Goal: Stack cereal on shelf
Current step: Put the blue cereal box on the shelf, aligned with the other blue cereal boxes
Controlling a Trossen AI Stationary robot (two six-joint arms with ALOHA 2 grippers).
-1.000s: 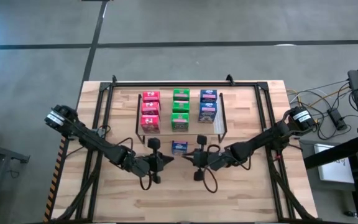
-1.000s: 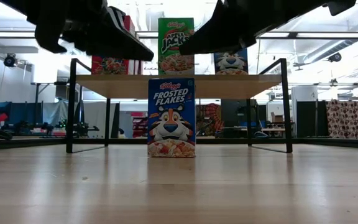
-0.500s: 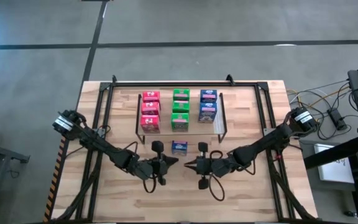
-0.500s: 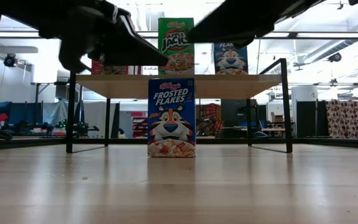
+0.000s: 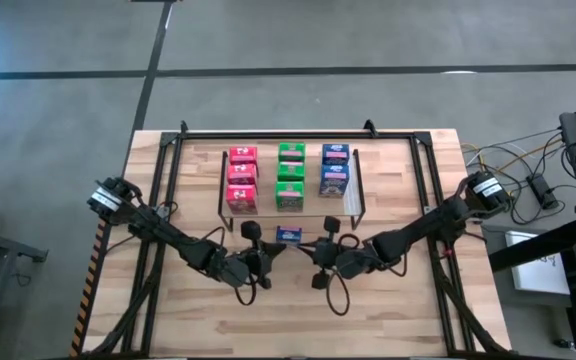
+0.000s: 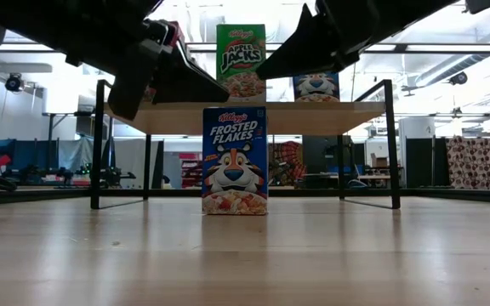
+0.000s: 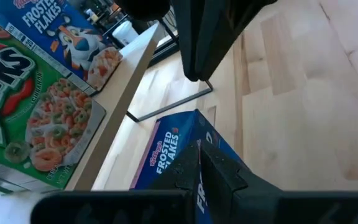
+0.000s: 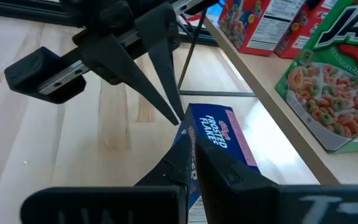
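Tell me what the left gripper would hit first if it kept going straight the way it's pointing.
Probably the right gripper: the shut left gripper points across at it, tips nearly meeting just in front of the blue Frosted Flakes box. Depth is uncertain.

Red (image 5: 241,180), green (image 5: 290,175) and blue cereal boxes (image 5: 335,170); pale-wood, black-framed shelf (image 5: 356,205).

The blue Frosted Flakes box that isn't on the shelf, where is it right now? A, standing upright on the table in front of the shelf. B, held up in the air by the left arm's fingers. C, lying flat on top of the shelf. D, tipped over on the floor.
A: the blue Frosted Flakes box stands upright on the table just in front of the shelf.
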